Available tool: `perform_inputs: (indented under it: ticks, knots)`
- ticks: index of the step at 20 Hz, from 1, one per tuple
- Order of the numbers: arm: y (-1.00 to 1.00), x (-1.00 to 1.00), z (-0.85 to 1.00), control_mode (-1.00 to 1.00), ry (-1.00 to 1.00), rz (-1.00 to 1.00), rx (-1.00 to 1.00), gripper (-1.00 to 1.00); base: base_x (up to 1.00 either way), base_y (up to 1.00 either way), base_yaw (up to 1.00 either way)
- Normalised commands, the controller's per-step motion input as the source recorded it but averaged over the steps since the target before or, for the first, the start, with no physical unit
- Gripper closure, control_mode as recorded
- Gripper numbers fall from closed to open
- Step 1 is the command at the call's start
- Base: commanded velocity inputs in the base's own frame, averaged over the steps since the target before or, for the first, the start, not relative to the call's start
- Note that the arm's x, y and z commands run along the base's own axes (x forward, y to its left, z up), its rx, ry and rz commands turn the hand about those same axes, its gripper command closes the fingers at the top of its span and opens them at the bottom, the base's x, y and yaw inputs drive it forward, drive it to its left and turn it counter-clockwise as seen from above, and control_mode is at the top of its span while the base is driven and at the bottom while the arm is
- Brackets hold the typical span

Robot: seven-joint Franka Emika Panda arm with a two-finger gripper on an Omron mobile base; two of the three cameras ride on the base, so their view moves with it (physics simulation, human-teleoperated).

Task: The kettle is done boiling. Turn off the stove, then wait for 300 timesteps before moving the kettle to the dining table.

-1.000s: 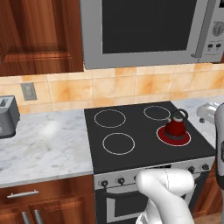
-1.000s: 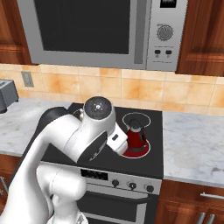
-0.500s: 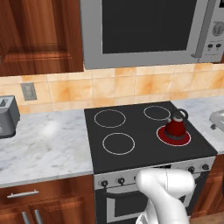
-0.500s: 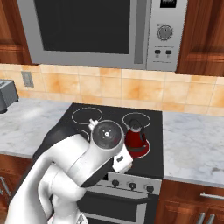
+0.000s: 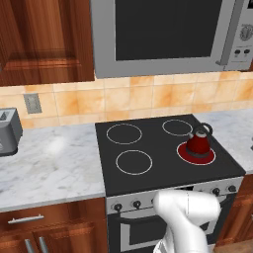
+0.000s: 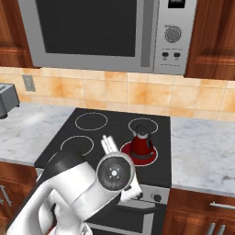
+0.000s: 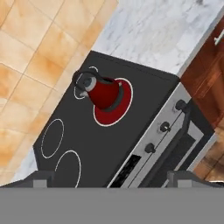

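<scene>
Now, look first at the kettle (image 5: 199, 144): it is small, squat and red, and it stands upright on the front right burner (image 5: 196, 153) of the stove (image 5: 158, 153), which glows red under it. So I judge the heat is not yet off, and the body of the kettle is probably hot. It looks rigid, like metal, with a smooth round wall that would slip between two fingers. If it holds water, it will be heavier than its size suggests, and the water can swing when you lift.

Take it by the dark arched handle (image 7: 82, 78) at its top, not by the body or the short spout. Close across the handle near its highest part, so the weight hangs straight below and the kettle does not tip.

The other three burners are only white rings on the black glass. Along the steel front panel is a row of dark knobs (image 7: 165, 127); I cannot tell from here which one belongs to the glowing burner.

Your tool (image 7: 111, 178) hangs in front of the stove with its fingers spread wide and nothing between them, well apart from the kettle and pointing toward the knob panel.

Marble bench (image 5: 49, 158) lies on both sides of the stove, with a steel microwave (image 5: 163, 34) above it and a toaster (image 5: 9, 131) at the far left.
</scene>
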Motion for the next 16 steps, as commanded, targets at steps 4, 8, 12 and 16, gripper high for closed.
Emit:
perform_inputs:
  ticks: [4, 8, 12, 16]
  knots:
    - [-0.16, -0.09, -0.28, -1.00, -0.09, -0.13, 0.19, -1.00, 0.00, 0.00, 0.00]
    - [-0.07, -0.10, -0.24, -1.00, -0.11, -0.11, 0.21, -1.00, 0.00, 0.00, 0.00]
    - [0.00, -0.03, -0.20, -1.00, -0.08, -0.10, 0.23, -1.00, 0.00, 0.00, 0.00]
    - [0.00, 0.00, -0.23, -1.00, -0.10, -0.09, 0.24, -1.00, 0.00, 0.00, 0.00]
